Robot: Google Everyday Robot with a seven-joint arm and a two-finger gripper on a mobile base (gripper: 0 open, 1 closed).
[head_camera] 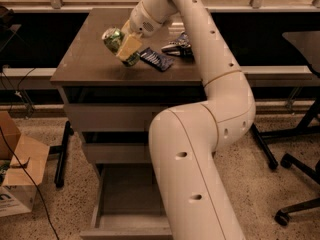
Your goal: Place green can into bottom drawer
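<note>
My gripper is shut on the green can and holds it tilted above the cabinet top, silver top pointing up and left. One pale finger lies across the can's front. The bottom drawer is pulled out at floor level, partly hidden behind my white arm. Its visible tray looks bare. The two drawers above it are shut.
A dark blue snack packet and a blue-and-white packet lie on the cabinet top to the right of the can. A cardboard box stands on the floor at left. Chair legs and castors are at right.
</note>
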